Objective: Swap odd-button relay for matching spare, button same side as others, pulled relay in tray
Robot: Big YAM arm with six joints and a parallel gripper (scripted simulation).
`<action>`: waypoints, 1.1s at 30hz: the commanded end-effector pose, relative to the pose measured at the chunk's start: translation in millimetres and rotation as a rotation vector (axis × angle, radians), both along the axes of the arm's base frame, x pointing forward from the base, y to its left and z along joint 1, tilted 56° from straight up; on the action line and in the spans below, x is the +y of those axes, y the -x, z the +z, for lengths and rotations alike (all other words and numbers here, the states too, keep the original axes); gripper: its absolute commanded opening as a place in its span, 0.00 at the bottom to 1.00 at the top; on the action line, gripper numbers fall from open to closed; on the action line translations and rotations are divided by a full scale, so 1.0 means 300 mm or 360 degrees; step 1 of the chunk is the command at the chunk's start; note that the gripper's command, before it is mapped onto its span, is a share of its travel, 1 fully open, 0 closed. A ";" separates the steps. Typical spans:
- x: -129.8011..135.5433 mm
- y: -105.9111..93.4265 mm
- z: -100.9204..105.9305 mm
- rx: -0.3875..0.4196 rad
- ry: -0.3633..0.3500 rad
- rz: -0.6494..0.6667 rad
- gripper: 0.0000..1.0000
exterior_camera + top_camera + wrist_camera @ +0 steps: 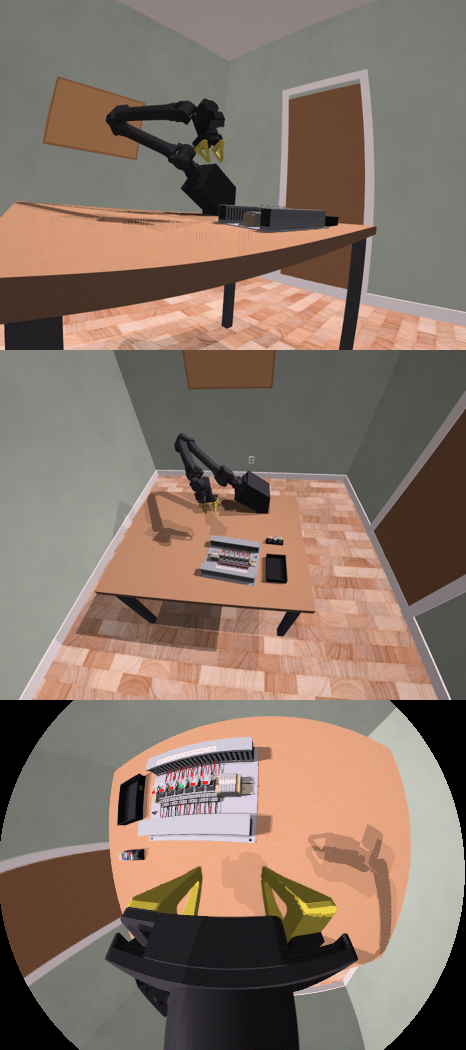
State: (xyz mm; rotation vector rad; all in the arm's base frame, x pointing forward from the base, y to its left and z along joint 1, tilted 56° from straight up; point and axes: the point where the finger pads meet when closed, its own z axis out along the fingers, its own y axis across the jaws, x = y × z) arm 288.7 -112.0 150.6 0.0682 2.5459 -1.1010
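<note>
My gripper (210, 512) (215, 161) (231, 872) is open and empty, with its yellow fingers partly apart, high above the table behind the panel. The relay row stands between the ducts of the grey panel (227, 576) (293, 219) (195, 825). One relay (232, 555) (182, 789) in the row has a green button; the others show red. The black spare holder (274, 543) (140, 854) carries three spares, with red, blue and green buttons. The black tray (276, 569) (131, 801) is empty. Fine button offsets are too small to tell.
The arm's black base (252, 495) (216, 188) stands at the back of the table (158, 572) (113, 248). The tray and spare holder lie beside the panel, on its right in the top view. The panel's two raised ducts flank the relay row.
</note>
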 end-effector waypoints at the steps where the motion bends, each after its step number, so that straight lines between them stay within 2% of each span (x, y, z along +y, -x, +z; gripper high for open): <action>1: 0.008 -0.030 0.037 -0.0047 -0.0003 0.0012 0.59; 11: 0.008 -0.034 0.039 -0.0040 0.0000 0.0015 0.59; 22: 0.004 -0.059 0.052 0.0022 0.0025 0.0039 0.59; 33: -0.012 -0.113 0.048 0.0222 0.0090 0.0104 0.59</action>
